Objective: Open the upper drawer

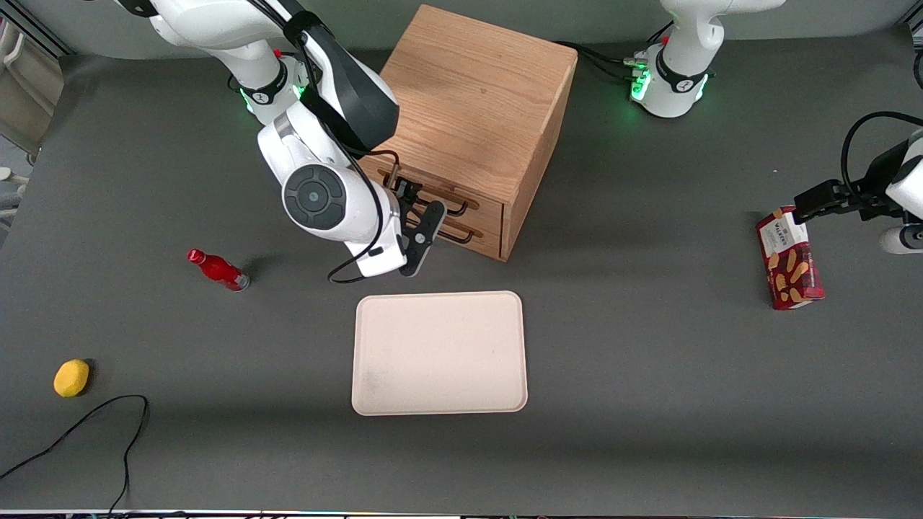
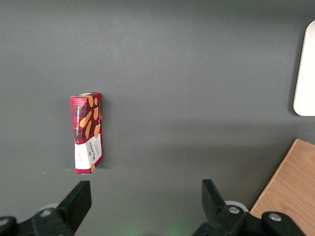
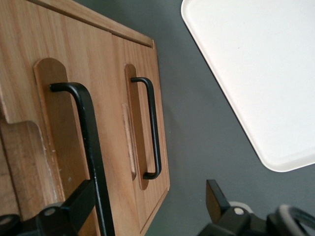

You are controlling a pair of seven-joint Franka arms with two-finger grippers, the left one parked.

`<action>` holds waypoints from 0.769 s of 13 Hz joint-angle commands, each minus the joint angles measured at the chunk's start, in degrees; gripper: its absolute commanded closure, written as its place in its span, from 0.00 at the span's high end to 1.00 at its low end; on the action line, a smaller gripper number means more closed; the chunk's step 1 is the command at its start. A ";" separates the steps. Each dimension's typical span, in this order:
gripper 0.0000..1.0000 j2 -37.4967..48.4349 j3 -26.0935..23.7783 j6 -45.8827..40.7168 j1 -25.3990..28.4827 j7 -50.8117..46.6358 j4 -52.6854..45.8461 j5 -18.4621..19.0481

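The oak cabinet [image 1: 476, 108] stands at the middle of the table with its two drawer fronts facing the tray. The upper drawer [image 3: 54, 142] has a thin black wire handle [image 3: 88, 142]; the bottom drawer's handle [image 3: 153, 128] sits below it, near the table top. Both drawers [image 1: 461, 216] look closed in the front view. My right gripper [image 1: 422, 210] is in front of the drawer fronts, open wide. In the right wrist view the gripper [image 3: 147, 199] straddles the upper handle's bar, which runs close beside one finger [image 3: 78, 201]. The other finger [image 3: 215, 196] hangs over the grey table.
A cream tray [image 1: 440, 353] lies nearer the front camera than the cabinet. A red bottle [image 1: 216, 269], a yellow lemon-like object [image 1: 71, 378] and a black cable [image 1: 108, 418] lie toward the working arm's end. A red biscuit box [image 1: 789, 259] [image 2: 87, 132] lies toward the parked arm's end.
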State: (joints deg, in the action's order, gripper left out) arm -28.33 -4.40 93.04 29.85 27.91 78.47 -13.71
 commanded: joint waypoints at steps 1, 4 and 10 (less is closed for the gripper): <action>1.00 0.73 0.45 0.12 0.82 -2.68 0.99 -3.15; 1.00 0.73 0.45 -0.05 0.82 -2.95 1.16 -3.60; 1.00 0.82 0.45 2.14 0.91 -2.95 4.41 -4.92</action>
State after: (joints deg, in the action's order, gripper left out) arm -28.34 -4.40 93.57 30.19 26.16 80.83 -17.27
